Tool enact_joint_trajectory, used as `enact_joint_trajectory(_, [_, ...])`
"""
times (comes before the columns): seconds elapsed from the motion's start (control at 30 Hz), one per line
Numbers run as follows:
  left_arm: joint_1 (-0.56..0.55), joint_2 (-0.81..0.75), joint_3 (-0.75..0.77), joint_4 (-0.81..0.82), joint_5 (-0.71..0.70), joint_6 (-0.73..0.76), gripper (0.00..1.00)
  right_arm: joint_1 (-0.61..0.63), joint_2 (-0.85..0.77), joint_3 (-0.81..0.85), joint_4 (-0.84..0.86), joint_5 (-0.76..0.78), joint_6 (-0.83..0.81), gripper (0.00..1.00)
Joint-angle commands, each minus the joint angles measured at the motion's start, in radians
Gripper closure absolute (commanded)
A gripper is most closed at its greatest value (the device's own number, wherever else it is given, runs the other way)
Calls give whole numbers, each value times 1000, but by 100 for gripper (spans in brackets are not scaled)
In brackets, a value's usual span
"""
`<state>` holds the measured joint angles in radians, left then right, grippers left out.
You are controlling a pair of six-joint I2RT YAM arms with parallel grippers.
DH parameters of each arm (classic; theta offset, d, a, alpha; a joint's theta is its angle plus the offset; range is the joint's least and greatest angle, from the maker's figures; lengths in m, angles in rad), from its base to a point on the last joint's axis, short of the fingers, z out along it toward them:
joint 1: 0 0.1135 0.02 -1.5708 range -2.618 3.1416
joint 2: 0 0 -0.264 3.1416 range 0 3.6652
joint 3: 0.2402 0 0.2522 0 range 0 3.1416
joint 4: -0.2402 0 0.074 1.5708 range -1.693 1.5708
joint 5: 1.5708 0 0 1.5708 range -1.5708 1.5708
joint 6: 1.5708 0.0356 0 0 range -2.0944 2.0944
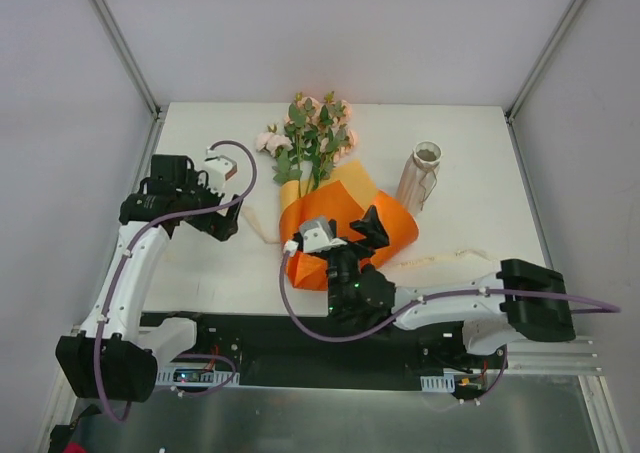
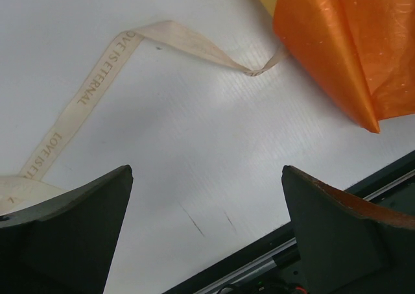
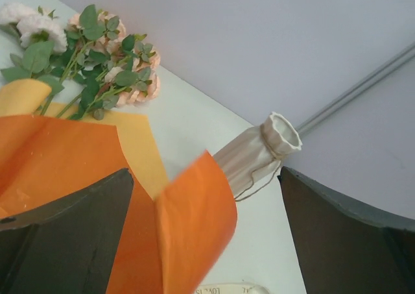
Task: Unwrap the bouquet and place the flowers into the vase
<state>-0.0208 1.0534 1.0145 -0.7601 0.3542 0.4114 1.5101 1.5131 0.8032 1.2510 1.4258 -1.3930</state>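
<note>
Overhead and close wrist views share orange paper.

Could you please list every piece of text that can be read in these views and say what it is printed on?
"LOVE IS ETERNAL": printed along the cream ribbon; the same words start again further down it.
The cream ribbon at the bottom edge of the right wrist view is cut off but partly readable.
Nothing else shows readable text.

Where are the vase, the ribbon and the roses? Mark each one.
vase [image 3: 253, 156]: right wrist view, cream body below the neck.
ribbon [image 2: 96, 80]: left wrist view, printed stretch on the table.
roses [image 1: 316, 115]: top external view, middle of the bloom cluster.
</note>
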Motion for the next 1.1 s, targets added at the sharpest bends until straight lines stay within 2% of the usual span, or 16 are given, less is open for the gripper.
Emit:
enact_joint_trajectory(0.0, [-73, 22, 74, -27, 34, -10, 1, 25, -180, 7, 280, 159, -58, 0])
enact_joint_trajectory(0.13, [-165, 83, 133, -27, 46, -14, 1, 79, -281, 48, 281, 171, -132, 0])
enact_joint_trajectory(0.17, [-221, 103, 145, -27, 46, -16, 1, 87, -318, 57, 281, 170, -145, 0])
enact_joint_trajectory(0.4, [-401, 414, 350, -15, 94, 23, 1, 79, -519, 119, 280, 148, -199, 0])
enact_joint_trajectory(0.7, [-482, 812, 721, -51, 183, 147, 1, 81, -694, 53, 277, 157, -212, 0])
enact_joint_trajectory(0.87, [-496, 974, 837, -88, 151, 153, 3, 81, -738, 39, 275, 168, -221, 1])
enact_joint_trajectory(0.97, [-495, 1007, 854, -102, 137, 168, 9, 81, -746, 36, 277, 171, -228, 1])
enact_joint_trajectory(1.0, [-496, 1011, 854, -108, 134, 176, 14, 81, -749, 33, 275, 167, -228, 1])
enact_joint_trajectory(1.03, [-496, 1014, 852, -117, 134, 178, 26, 81, -757, 33, 277, 167, -225, 1])
enact_joint_trajectory(1.07, [-492, 1022, 852, -139, 135, 182, 29, 81, -758, 33, 277, 165, -225, 1])
